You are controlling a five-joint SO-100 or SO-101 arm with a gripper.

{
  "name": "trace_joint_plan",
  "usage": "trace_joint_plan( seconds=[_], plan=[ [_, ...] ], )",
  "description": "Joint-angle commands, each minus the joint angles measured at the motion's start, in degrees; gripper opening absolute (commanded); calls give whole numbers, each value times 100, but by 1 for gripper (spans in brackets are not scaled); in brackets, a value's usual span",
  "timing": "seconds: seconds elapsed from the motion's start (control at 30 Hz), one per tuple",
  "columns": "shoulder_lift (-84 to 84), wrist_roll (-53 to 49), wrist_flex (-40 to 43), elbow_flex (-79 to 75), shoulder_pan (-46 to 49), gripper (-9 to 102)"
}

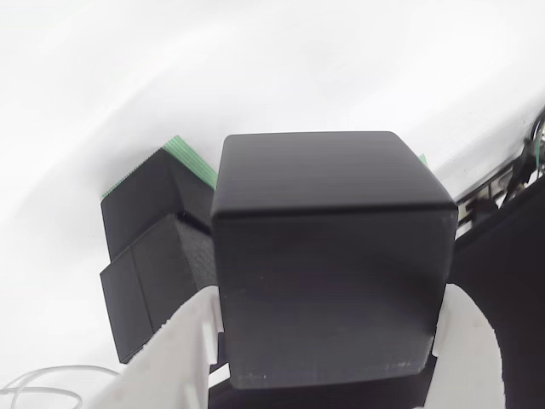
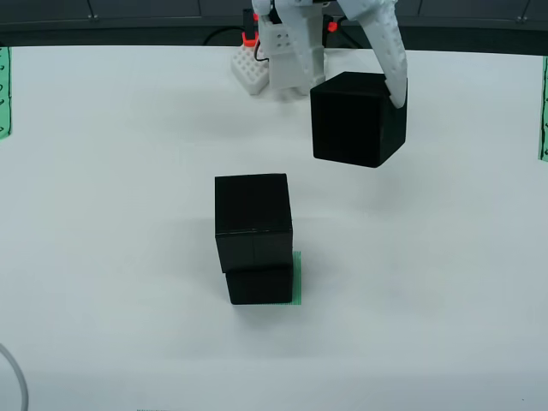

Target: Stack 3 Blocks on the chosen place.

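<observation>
In the view riding on the tool, I had the third block clamped between the two white fingers, which pressed its left and right faces. Beyond it and lower to the left stood the stack of two blocks, with a sliver of the green-striped patch showing behind it. So the stack lay ahead and left of the held block, well apart from it.

In the fixed view, the tool held its block in the air near the arm's base, clear of the white bench. The stack stood on the patch near the middle of the bench, nearer the camera and left of the held block. The top block overhung the lower one a little to the left.

To do this step well, I judged I should keep the block high while carrying it across, so its lower edge passed over the stack without clipping it. I would then square its faces to the top block, centre it there rather than over the lower one, lower it slowly until it rested, and only then open the fingers, since a sideways nudge could topple the offset pile.
</observation>
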Motion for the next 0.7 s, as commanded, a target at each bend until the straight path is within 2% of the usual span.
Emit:
trace_joint_plan(
  seconds=[0.0,0.33,0.67],
  plan=[
    [123,-35,-246,-158,308,18],
    [114,35,-677,-246,1046,18],
    [229,44,-835,-237,1213,18]
  ],
)
